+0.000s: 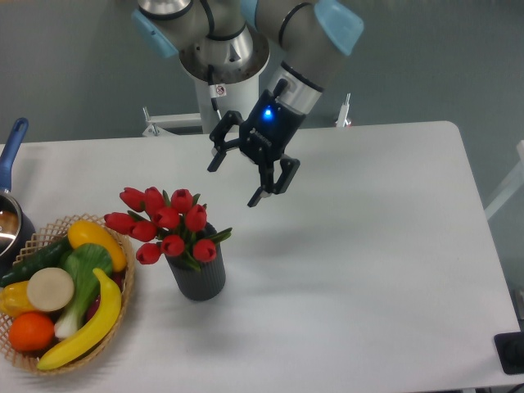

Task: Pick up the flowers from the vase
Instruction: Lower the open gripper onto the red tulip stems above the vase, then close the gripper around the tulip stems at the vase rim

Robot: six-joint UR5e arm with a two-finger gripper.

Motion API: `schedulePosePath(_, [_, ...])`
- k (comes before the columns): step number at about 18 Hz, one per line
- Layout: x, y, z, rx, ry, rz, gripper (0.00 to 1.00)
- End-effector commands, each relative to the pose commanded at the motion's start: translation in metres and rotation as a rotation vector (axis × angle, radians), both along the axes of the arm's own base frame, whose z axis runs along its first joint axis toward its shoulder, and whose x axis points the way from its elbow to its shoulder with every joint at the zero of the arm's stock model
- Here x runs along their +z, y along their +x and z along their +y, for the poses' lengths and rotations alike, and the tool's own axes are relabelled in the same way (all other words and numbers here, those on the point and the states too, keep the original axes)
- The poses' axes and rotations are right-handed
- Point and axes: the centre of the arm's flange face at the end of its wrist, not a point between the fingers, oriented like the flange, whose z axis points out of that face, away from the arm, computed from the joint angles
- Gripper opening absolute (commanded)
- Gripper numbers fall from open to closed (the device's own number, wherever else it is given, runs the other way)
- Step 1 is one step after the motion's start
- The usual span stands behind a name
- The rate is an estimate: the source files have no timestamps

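Note:
The flowers, a bunch of red tulip buds with green leaves, stand in the small dark grey ribbed vase on the white table, left of centre. My gripper hangs above the table, up and to the right of the flowers and apart from them. Its two black fingers are spread wide and hold nothing. A blue light glows on the wrist.
A wicker basket with fruit and vegetables sits at the left front, close beside the vase. A pot with a blue handle is at the left edge. The white table extends to the right. The arm's base stands behind the table.

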Motion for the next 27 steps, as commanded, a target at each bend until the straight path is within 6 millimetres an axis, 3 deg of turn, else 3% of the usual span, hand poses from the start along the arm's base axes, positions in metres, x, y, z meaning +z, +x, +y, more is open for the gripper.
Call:
schedulePosePath(13, [-0.018, -0.001, 0.026, -0.034, -0.008, -0.012, 1.0])
schedulePosePath(18, [-0.014, -0.006, 0.044, 0.043, -0.044, -0.105, 1.0])
schedulePosePath(27, [-0.026, 0.008, 0.058, 0.007, -0.045, -0.101, 1.0])
